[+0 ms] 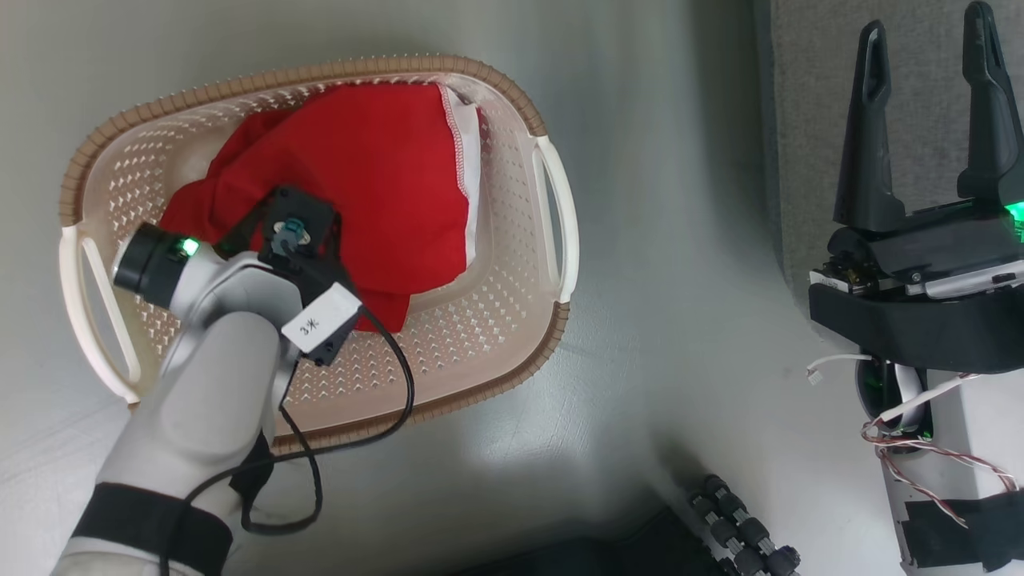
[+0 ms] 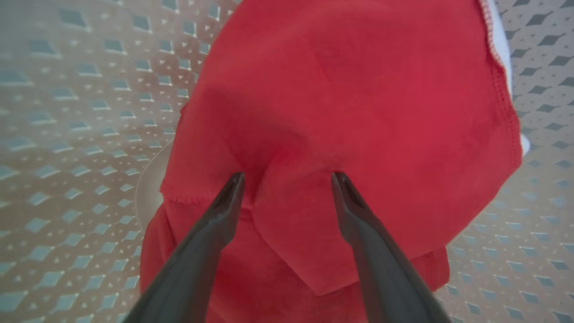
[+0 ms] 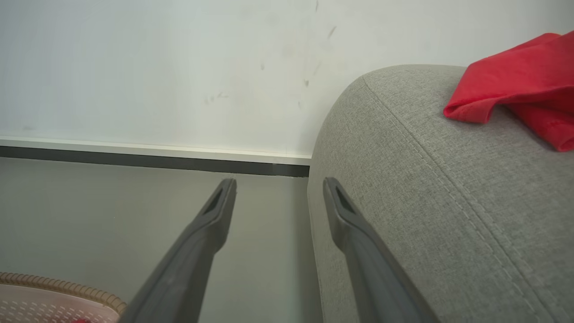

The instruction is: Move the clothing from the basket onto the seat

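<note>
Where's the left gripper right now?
At the head view's left, down in the basket; the left wrist view shows the left gripper open, fingertips at the red clothing.

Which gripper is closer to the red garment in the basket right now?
Left. The left gripper is down in the basket, open around a fold of the red garment. The right gripper is open off to the side by the grey seat, clear of the basket.

The basket (image 1: 504, 288) sits left on the grey floor (image 1: 680, 240), red clothing (image 1: 376, 168) with a white right edge heaped inside; the left arm (image 1: 216, 376) reaches down over it; at right, the right gripper (image 1: 928, 24) stands fingers apart before the seat (image 1: 808, 120).
</note>
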{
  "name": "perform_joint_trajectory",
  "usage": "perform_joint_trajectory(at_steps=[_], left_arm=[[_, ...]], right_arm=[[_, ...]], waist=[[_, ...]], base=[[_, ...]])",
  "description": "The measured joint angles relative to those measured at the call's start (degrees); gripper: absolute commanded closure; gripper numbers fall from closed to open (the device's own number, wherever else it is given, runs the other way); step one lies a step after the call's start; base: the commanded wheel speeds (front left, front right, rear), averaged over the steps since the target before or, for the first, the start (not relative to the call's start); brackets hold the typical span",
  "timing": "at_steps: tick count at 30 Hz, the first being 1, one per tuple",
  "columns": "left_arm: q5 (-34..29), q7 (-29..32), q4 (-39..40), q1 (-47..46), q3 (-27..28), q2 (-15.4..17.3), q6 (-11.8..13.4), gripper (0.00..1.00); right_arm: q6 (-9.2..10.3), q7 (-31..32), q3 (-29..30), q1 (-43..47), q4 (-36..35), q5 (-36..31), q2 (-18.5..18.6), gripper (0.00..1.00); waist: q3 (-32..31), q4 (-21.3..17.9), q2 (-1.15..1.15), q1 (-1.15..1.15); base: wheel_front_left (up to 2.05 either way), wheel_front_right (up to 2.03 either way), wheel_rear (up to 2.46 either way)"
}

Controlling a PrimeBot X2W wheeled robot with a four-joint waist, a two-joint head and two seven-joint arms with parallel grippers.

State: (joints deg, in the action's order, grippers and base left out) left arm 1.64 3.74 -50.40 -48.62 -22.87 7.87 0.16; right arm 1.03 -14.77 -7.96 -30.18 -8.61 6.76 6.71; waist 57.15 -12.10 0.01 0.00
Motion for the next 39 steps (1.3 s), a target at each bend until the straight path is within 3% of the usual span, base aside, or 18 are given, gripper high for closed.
perform_joint_trajectory(at_steps=[13, 14, 17, 26, 39], left_arm=[[-1.5, -1.4, -5.5, -3.0, -0.4, 0.1, 1.2, 0.0], [-1.7, -1.4, -6.0, -3.1, -0.6, 0.1, 1.2, 0.1], [-1.8, -1.8, -7.0, -3.6, -1.4, -0.2, 0.8, 0.98], [-1.5, -5.2, -8.0, -4.5, -1.8, -1.5, -1.2, 1.0], [3.3, -17.5, -5.9, -3.0, 1.1, -2.9, -3.8, 1.0]], right_arm=[[0.0, 0.0, -0.7, -0.8, -0.1, -0.1, -0.4, 0.0], [0.02, 0.0, -0.8, -0.8, -0.1, -0.2, -0.4, 0.0], [0.04, 0.0, -0.9, -0.8, -0.1, -0.2, -0.6, 0.0], [0.05, 0.0, -0.8, -0.8, 0.5, -0.2, -1.0, 0.0], [-0.96, 0.0, -0.7, -2.8, 6.8, 0.3, -1.1, 0.0]], waist=[[0.8, -0.5, 0.0, 0.0], [0.8, -0.6, 0.0, 0.0], [0.8, -0.8, -0.01, 0.0], [0.9, -1.1, -0.01, 0.0], [-1.8, 0.2, -0.01, 0.0]], base=[[0.0, 0.0, 0.0], [0.0, 0.0, 0.0], [0.0, 0.0, 0.0], [0.0, 0.0, 0.0], [0.0, 0.0, 0.0]])
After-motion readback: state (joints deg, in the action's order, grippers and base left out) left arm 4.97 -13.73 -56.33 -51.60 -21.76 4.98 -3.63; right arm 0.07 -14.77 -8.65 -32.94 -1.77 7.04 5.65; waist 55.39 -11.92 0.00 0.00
